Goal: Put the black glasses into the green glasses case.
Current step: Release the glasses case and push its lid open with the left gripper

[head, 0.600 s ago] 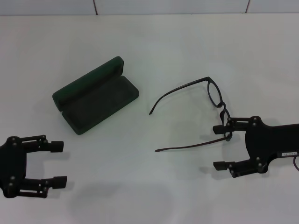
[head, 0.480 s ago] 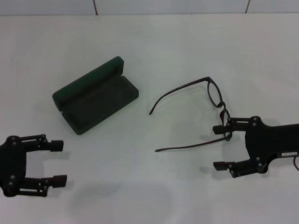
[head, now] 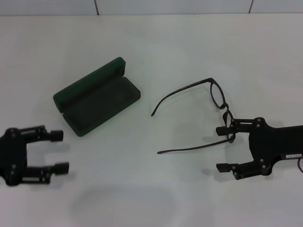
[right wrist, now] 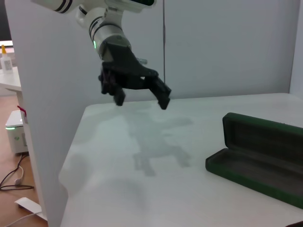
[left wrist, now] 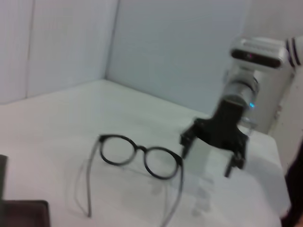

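Observation:
The black glasses (head: 218, 101) lie unfolded on the white table right of centre, temple arms pointing toward the case. They also show in the left wrist view as black glasses (left wrist: 142, 156). The green glasses case (head: 97, 97) lies open at centre left, its lid tilted back, its dark inside bare; the right wrist view shows the case (right wrist: 260, 156) from the side. My right gripper (head: 222, 149) is open beside the near lens, one finger overlapping the frame's end; contact cannot be told. My left gripper (head: 59, 151) hangs open and holds nothing, in front of the case.
The white table (head: 151, 52) reaches back to a pale wall. Its front edge drops off to a floor with cables and a small white device (right wrist: 14, 132). The right arm's gripper (left wrist: 207, 161) hovers behind the glasses in the left wrist view.
My left gripper has shifted away from the table's front edge, toward the case. The right gripper, the glasses and the case have stayed put.

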`<action>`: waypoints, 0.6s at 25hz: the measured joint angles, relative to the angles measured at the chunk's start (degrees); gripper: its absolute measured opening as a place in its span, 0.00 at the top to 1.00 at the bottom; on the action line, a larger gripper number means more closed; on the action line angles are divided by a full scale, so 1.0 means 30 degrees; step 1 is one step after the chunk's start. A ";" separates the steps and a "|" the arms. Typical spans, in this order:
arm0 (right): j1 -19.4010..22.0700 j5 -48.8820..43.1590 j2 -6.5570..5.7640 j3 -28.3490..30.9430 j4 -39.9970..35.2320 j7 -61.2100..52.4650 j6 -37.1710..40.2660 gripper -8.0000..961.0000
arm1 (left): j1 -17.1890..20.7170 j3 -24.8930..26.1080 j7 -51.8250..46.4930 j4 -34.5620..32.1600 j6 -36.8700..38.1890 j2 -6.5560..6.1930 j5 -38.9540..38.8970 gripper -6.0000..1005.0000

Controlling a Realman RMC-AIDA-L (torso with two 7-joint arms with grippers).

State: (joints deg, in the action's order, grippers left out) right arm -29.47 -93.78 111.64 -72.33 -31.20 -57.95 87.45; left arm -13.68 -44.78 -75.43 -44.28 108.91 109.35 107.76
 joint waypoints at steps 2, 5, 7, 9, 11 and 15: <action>0.0036 0.0010 -0.0004 0.0015 -0.0001 -0.0006 0.0017 0.14 | -0.0236 0.0869 -0.0835 0.0017 -0.0081 0.0191 0.0185 0.16; 0.0079 0.0016 -0.0007 0.0032 -0.0001 -0.0025 0.0097 0.14 | -0.0781 0.1963 -0.3301 0.0011 -0.0840 0.0368 0.0340 0.16; 0.0086 0.0020 0.0000 0.0033 -0.0001 -0.0029 0.0138 0.14 | -0.1211 0.2163 -0.5423 -0.0029 -0.1818 0.0339 0.0542 0.16; 0.0103 0.0004 0.0015 0.0032 0.0000 -0.0036 0.0196 0.14 | -0.1869 0.2140 -0.7104 -0.0084 -0.2764 0.0251 0.1283 0.16; 0.0117 -0.0038 0.0030 0.0030 0.0000 -0.0098 0.0278 0.14 | -0.2567 0.2170 -0.8443 -0.0138 -0.3462 0.0191 0.2266 0.18; 0.0124 -0.0071 0.0050 0.0020 -0.0001 -0.0201 0.0311 0.14 | -0.4554 0.2086 -1.0674 -0.0373 -0.3974 -0.0106 0.4433 0.23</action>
State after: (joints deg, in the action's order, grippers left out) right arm -29.10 -94.00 111.79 -72.27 -31.20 -58.55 88.38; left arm -27.34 -38.53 -107.46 -45.40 96.99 109.03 121.06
